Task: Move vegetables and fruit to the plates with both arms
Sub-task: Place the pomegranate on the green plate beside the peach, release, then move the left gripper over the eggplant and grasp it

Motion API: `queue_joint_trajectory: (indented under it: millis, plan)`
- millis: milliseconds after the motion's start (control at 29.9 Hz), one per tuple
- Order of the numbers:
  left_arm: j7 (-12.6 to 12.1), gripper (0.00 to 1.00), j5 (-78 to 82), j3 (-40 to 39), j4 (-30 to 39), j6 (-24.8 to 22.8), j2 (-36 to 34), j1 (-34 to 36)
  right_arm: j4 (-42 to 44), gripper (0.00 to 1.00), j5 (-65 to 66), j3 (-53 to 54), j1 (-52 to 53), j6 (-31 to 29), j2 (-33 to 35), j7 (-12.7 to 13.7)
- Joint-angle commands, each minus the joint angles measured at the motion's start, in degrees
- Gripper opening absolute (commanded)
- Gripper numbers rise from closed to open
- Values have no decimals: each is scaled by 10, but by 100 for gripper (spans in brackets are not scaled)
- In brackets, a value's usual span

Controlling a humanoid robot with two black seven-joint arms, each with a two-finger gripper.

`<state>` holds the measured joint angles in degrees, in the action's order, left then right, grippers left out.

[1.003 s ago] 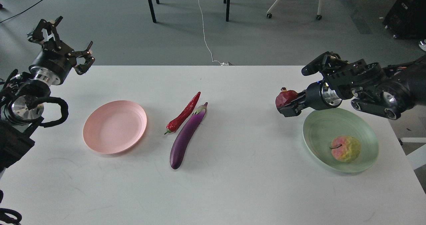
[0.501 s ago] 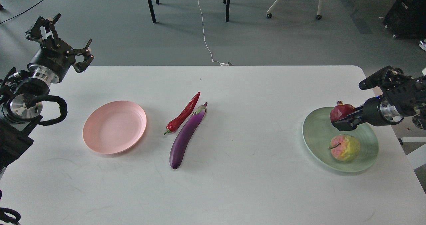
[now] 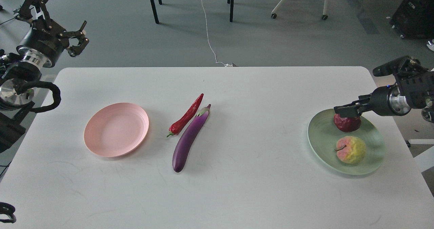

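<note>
The purple eggplant (image 3: 189, 139) and the red chili pepper (image 3: 186, 115) lie side by side at the table's middle. The pink plate (image 3: 116, 129) to their left holds nothing. The pale green plate (image 3: 318, 144) at the right holds the yellow-green and pink fruit (image 3: 351, 150) and the dark red pomegranate (image 3: 347, 123). My right gripper (image 3: 346, 110) is right over the pomegranate's top, fingers apart, no longer holding it. My left gripper (image 3: 54, 19) is raised beyond the table's far left corner, prongs spread, with nothing in it.
The white table (image 3: 237, 188) has its far edge in the upper part of the view. Beyond it are a grey floor, black table legs (image 3: 153, 3), a white cable (image 3: 208, 36) and a wheeled chair base (image 3: 298, 2).
My right gripper carried the pomegranate rightward over the green plate, and the fruit now rests on the plate under the fingers. My left arm moved up and back, away from the table.
</note>
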<state>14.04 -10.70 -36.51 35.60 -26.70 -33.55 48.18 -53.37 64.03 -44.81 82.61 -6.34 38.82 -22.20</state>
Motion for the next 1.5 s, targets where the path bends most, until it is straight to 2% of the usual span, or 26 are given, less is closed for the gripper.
queue_joint_trajectory:
  millis: [0, 234, 468, 702, 835, 969, 1069, 1170, 1270, 1470]
  plan:
    - [-4, 98, 28, 5, 3, -13, 5, 7, 41, 98, -67, 80, -16, 1, -1, 0]
    - [0, 98, 178, 34, 63, -13, 5, 10, 109, 98, -95, 265, -97, 4, -9, 0]
    - [0, 98, 411, 37, 140, -13, -1, 23, 105, 99, -152, 498, -197, 3, -14, -1]
    - [1, 98, 723, 37, 198, -13, -7, 24, 105, 99, -412, 655, -287, -4, -40, -4]
    - [-1, 97, 854, 49, 278, 27, 1, 14, 107, 99, -575, 700, -309, -9, -42, -6]
    - [0, 97, 999, 135, 330, 71, 7, 11, 107, 99, -724, 744, -350, -70, -42, -6]
    - [0, 97, 1079, 189, 336, 114, 16, 12, 103, 99, -767, 787, -393, -146, -42, -7]
    - [-2, 95, 1130, 218, 336, 126, 40, 13, 88, 99, -769, 832, -448, -206, -44, -19]
    - [-3, 94, 1187, 224, 336, 126, 67, 10, 75, 99, -769, 862, -489, -217, -45, -21]
    - [-9, 89, 1283, 268, 311, 126, 103, 10, 76, 99, -769, 874, -497, -217, -38, -22]
